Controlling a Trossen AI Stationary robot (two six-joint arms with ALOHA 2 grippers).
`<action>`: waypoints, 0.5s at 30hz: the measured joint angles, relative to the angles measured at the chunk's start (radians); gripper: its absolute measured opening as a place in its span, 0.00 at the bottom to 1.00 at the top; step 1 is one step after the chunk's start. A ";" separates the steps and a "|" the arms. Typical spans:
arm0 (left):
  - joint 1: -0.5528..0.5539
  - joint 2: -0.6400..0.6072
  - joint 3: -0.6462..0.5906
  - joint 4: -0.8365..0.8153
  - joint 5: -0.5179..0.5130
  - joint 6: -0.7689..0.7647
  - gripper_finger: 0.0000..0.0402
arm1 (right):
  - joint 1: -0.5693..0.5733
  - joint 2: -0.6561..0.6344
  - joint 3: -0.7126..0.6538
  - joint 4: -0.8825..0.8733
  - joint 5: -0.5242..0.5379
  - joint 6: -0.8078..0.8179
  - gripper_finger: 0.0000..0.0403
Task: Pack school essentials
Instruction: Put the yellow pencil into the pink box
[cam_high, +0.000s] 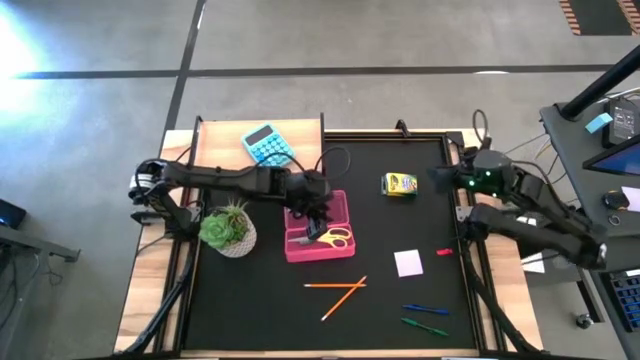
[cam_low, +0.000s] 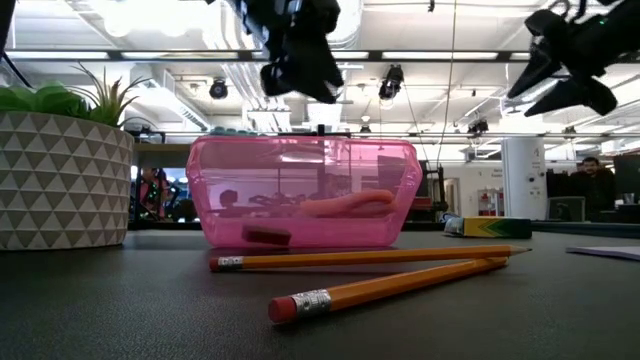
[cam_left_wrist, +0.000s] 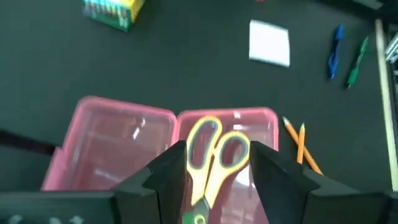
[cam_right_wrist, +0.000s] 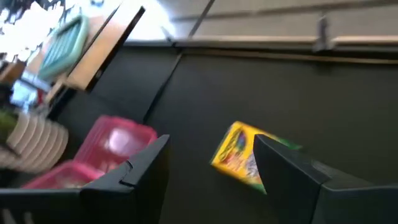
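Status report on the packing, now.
Left pincer open above scissors lying in pink box. Right pincer open near crayon box. Pencils still out.

scissors blades (cam_left_wrist: 198, 208): hidden between left wrist fingers (cam_left_wrist: 163, 180), cut by frame edge
crayon box (cam_right_wrist: 239, 154): partly behind right wrist finger, blurred
pink case (cam_low: 303, 192) contents: blurred through wall
plant pot (cam_low: 62, 178): cropped at edge
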 joint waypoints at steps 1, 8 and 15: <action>0.001 -0.004 0.010 0.000 0.000 0.009 0.39 | 0.022 0.028 0.009 0.000 -0.005 0.002 0.54; 0.003 -0.044 0.035 -0.003 0.000 0.030 0.39 | 0.240 0.209 0.068 -0.003 -0.015 0.027 0.54; 0.003 -0.140 0.034 -0.007 0.000 0.026 0.39 | 0.548 0.385 0.137 0.071 -0.016 0.054 0.54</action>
